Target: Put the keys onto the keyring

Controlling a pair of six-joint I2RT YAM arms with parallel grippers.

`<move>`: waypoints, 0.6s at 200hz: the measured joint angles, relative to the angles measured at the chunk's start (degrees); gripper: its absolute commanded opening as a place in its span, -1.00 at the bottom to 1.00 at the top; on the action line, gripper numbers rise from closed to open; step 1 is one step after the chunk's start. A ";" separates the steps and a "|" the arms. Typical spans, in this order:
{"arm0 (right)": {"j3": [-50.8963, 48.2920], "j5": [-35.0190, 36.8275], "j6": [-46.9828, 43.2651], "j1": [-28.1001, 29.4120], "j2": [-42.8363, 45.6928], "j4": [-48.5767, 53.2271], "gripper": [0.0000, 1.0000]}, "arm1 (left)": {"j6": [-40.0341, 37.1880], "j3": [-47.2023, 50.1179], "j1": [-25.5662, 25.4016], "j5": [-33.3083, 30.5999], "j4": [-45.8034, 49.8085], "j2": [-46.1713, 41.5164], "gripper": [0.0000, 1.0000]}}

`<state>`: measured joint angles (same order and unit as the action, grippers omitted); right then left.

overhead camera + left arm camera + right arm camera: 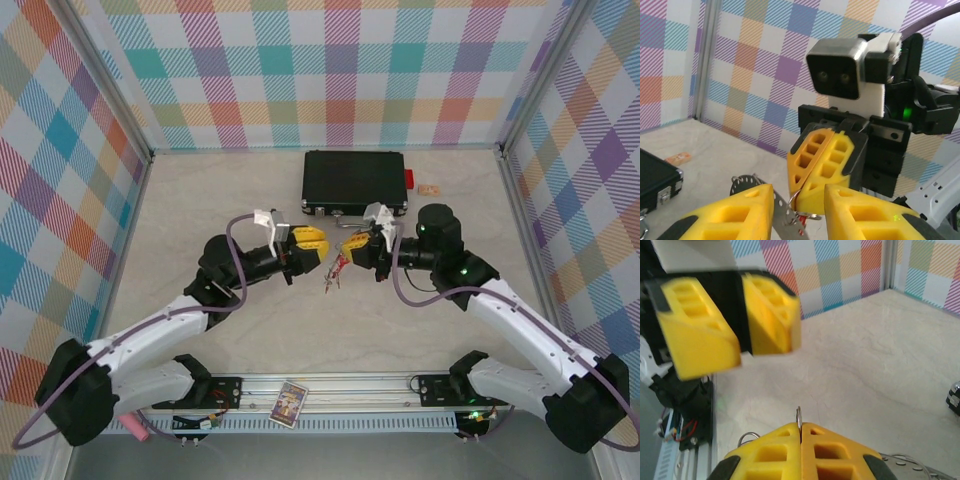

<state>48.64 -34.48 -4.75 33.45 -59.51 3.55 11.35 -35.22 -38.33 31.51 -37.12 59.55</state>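
Note:
My right gripper hangs above the table's middle, shut on the keyring, a thin silver wire loop standing up between its pads. The same wire shows at the tip of those shut yellow fingers in the left wrist view. Below it dangle a perforated silver strip and a small red-tagged key; the cluster of keys hangs under the gripper. My left gripper faces the right one closely, open, with nothing between its fingers.
A black case lies at the back, with a red block at its right end and a small tan piece beyond. A card rests on the near rail. Plaid walls stand on three sides.

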 measured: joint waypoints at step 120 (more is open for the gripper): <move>3.78 -5.40 -9.75 0.00 -5.88 7.28 -1.00 | -24.24 -20.17 0.00 1.44 51.06 2.40 -0.46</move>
<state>52.42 -39.88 -14.50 33.45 -65.39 10.83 -12.88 -55.40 -38.33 32.95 13.93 61.95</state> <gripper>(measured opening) 0.048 0.283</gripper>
